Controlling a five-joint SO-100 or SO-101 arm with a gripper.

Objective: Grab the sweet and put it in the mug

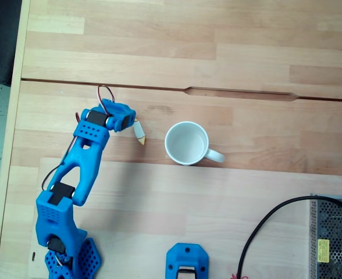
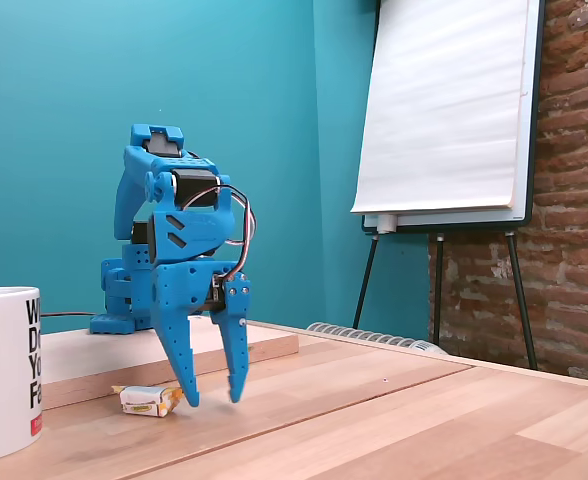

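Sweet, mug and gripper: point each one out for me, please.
sweet (image 2: 146,400): side-on fixed view, on its white middle, lying on the table.
mug (image 1: 186,143): top-down fixed view, on its white inside bottom.
gripper (image 2: 214,396): side-on fixed view, midway between the tips of its open fingers.

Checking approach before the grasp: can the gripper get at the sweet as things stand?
Probably yes. The gripper is open, tips down near the table, with the sweet lying beside one finger rather than between them. Nothing lies between them; the mug stands apart.
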